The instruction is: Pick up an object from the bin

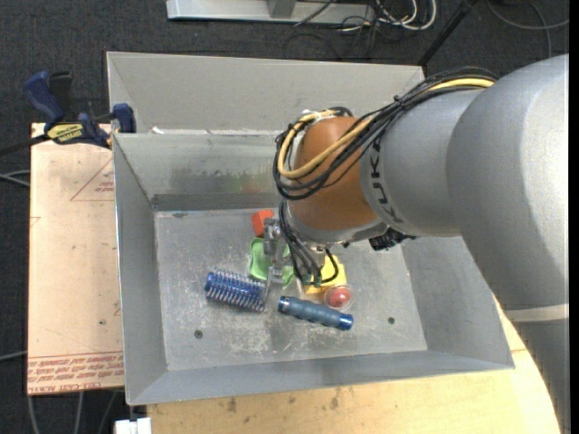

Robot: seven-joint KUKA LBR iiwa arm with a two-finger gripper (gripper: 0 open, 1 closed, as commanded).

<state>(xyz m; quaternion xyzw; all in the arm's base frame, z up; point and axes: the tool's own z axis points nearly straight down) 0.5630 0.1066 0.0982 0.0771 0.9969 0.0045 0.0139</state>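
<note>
End effector hanging directly over green piece at middle of bin; spread or pressed together, cannot tell. Blue coil lying just left, blue pen just below, both long axes running left-right.

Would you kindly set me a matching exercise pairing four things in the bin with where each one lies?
Things:
1. ribbed blue roller
2. smooth blue tube
3. red ball
4. orange block

Places:
A. nearest the back wall
B. farthest left on the floor
C. just behind the tube's right end
D. nearest the front wall

Pairs: 1-B, 2-D, 3-C, 4-A.
</note>
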